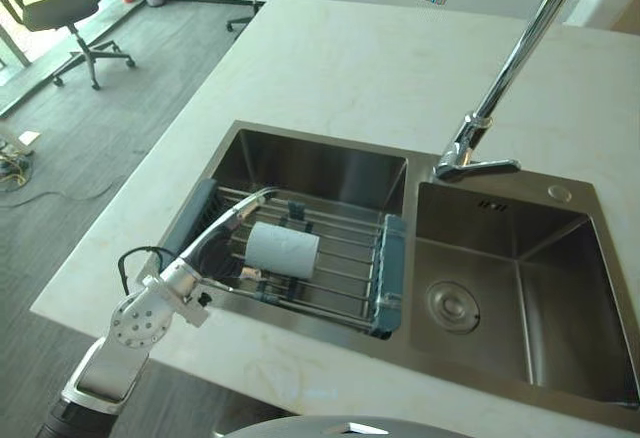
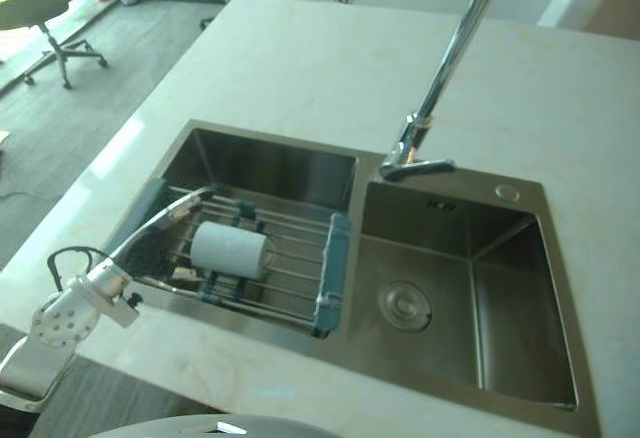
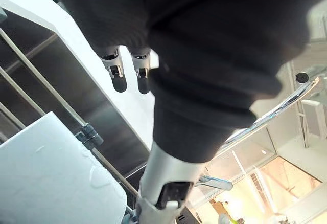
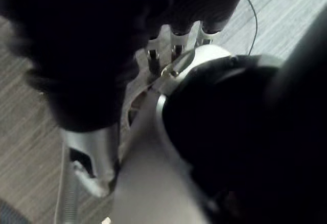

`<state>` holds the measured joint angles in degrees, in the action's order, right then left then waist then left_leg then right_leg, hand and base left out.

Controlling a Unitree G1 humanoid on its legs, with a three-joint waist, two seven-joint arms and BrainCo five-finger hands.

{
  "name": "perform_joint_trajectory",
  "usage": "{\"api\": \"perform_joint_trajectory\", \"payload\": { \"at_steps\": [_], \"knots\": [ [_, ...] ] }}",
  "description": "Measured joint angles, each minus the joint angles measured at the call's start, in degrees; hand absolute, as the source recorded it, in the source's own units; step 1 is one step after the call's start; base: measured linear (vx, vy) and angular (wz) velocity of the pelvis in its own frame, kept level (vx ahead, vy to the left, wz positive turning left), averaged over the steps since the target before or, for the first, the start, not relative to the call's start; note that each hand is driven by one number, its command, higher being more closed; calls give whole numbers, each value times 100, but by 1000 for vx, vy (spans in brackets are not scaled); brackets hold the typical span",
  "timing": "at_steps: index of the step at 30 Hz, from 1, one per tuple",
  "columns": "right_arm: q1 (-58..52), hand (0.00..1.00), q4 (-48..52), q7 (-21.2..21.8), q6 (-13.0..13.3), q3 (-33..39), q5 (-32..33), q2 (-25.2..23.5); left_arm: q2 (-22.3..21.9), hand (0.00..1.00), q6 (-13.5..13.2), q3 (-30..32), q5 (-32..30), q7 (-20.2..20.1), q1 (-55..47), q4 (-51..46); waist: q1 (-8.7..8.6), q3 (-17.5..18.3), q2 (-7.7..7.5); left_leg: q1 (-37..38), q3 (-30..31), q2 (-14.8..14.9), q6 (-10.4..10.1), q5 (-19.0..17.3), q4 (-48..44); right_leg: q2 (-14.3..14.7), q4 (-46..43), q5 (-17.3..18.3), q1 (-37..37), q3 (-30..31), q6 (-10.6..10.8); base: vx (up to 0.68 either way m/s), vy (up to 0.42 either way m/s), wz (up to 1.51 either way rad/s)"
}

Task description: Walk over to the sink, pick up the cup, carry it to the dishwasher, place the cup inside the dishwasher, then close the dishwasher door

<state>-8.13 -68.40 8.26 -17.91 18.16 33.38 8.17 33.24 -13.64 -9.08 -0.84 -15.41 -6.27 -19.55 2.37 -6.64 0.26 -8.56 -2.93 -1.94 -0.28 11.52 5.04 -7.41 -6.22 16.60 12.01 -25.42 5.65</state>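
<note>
White cup [image 1: 283,249] on its side on sink rack [image 1: 392,263], long axis left-to-right

The left arm [image 1: 140,320] reaches over the near edge of the sink [image 1: 320,136] into its left basin. The left hand [image 3: 204,45] hangs there, fingers [image 3: 119,75] relaxed, holding nothing. The right hand [image 4: 174,42] shows in its wrist view.
</note>
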Motion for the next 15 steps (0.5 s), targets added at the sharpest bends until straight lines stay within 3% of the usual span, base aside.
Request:
{"api": "perform_joint_trajectory", "payload": {
  "at_steps": [5,10,15],
  "knots": [
    [-55,0,-4,46,11,9,44,-59,14,0,-48,-2,-611,17,-39,1,3,-41,-100,-57,15,-93,33,41,-1,-57,67,-51,-8,-24,103,24,-38,2],
    [-103,0,-50,39,11,9,106,-74,170,0,-47,-3,-1162,590,-174,17,-33,-55,-144,-65,-6,-132,60,31,-2,-95,54,-70,-11,0,136,33,-43,-1],
    [9,0,-150,-4,-22,4,110,-57,143,0,-122,-36,-1707,826,-212,18,-21,-74,-108,-38,-5,-32,15,-13,0,-16,41,-87,-6,42,106,-66,-31,-3]
  ]
}}
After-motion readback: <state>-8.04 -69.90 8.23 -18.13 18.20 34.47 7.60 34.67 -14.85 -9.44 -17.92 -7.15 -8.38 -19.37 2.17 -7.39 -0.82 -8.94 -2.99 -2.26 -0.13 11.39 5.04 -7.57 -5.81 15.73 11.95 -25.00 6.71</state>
